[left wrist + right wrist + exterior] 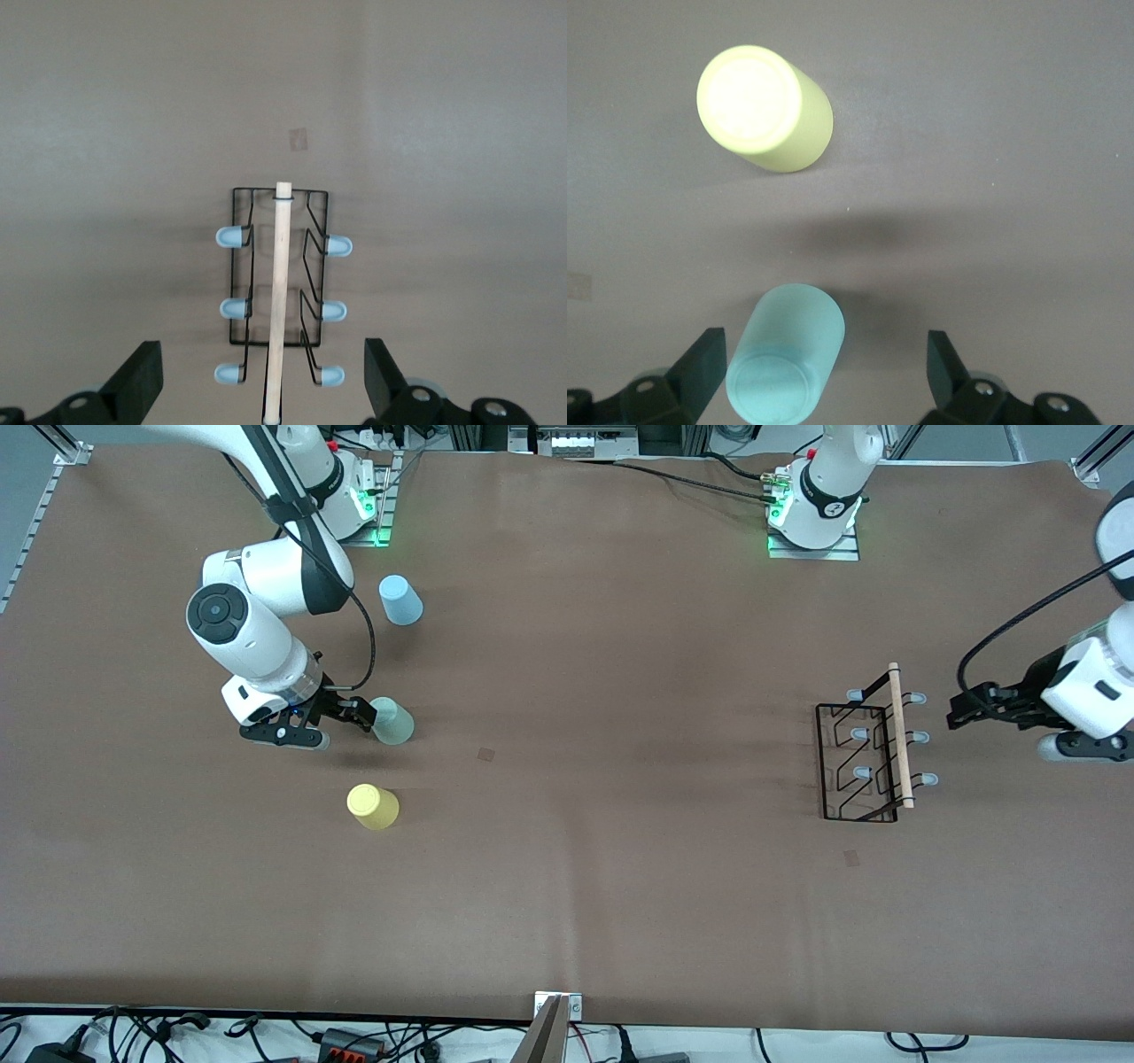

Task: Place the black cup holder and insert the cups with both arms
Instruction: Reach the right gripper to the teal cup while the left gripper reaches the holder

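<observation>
Three cups stand upside down near the right arm's end of the bench: blue cup, green cup, yellow cup. Right gripper, fingers spread, sits beside the green cup; left gripper, fingers spread, beside the cup holder.

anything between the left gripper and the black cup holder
Nothing visible. The left gripper, fingers open, sits beside the black cup holder at the left arm's end of the table, with only bare table between them.
</observation>
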{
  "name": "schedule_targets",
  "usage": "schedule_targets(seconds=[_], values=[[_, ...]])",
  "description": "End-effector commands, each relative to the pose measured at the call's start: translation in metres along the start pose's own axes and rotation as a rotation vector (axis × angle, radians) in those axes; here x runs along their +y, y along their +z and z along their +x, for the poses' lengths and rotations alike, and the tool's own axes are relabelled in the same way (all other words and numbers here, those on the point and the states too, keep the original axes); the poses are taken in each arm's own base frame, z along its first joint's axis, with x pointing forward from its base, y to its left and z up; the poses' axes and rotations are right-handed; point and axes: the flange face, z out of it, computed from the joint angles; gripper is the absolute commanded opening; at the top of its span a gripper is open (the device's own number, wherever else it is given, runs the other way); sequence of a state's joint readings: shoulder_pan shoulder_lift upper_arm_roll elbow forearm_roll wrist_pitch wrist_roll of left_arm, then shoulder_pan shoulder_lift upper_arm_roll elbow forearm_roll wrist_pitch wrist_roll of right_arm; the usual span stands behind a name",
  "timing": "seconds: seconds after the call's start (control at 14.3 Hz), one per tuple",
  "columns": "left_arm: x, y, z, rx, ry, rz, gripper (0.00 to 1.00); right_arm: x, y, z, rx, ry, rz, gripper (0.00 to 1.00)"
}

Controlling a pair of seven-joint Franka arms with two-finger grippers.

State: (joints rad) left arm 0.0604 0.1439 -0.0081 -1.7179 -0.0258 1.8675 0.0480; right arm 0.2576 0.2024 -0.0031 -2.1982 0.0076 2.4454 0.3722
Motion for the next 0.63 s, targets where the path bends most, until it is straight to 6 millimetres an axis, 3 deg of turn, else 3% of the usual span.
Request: schedule_targets(seconds=[0.0,0.35,0.56], values=[[0.006,0.029,-0.006,0.057,0.042,0.027,1.0,-0.004,-0.006,0.004,0.009,0.013,0.009,1.0],[0.0,0.09,-0.019,0.059,0.067,0.071,1.0,-0.027,0.015,-0.003,-0.014,-0.027,0.002,1.0],[0.001,0.124,-0.032,0.064,0.075,0.068,1.0,-0.028,0.027,-0.003,-0.016,-0.028,0.0,1.0]])
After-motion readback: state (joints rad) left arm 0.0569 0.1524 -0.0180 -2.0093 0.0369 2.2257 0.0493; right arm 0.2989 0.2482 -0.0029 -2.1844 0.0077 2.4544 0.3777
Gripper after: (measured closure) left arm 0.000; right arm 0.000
